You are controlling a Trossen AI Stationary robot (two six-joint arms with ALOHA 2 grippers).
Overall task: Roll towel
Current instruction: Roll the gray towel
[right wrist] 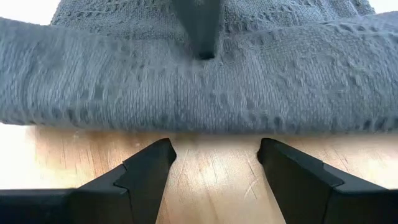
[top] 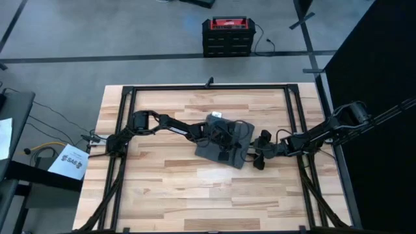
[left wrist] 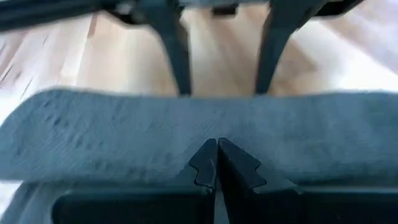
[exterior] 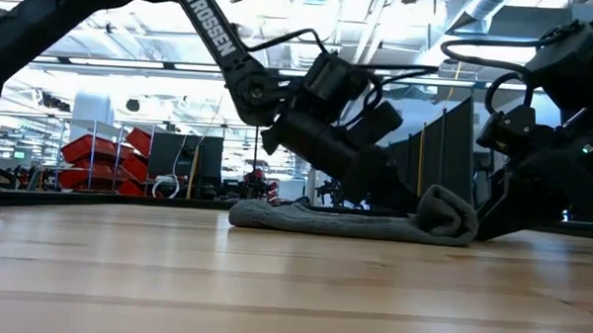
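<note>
My left fingers (left wrist: 216,167), clenched together, press down on the towel (top: 224,144) lying mid-tabletop (top: 162,188). My right fingers (right wrist: 214,163) sit released on the wood at the towel's 3 o'clock edge, its rolled fold just beyond them.

Work surface: pale wood-plank table (top: 162,188), dark frame rails running along its edges.

One item lies directly on my table: the dark grey towel (top: 224,148), right of centre in the high view, small white tag (top: 216,115) at its far edge. In the low view the cloth lies mostly flat on the planks, with the end on my right arm's side raised into a rounded hump. The right wrist view shows bare wood just before the towel's near edge.
</note>
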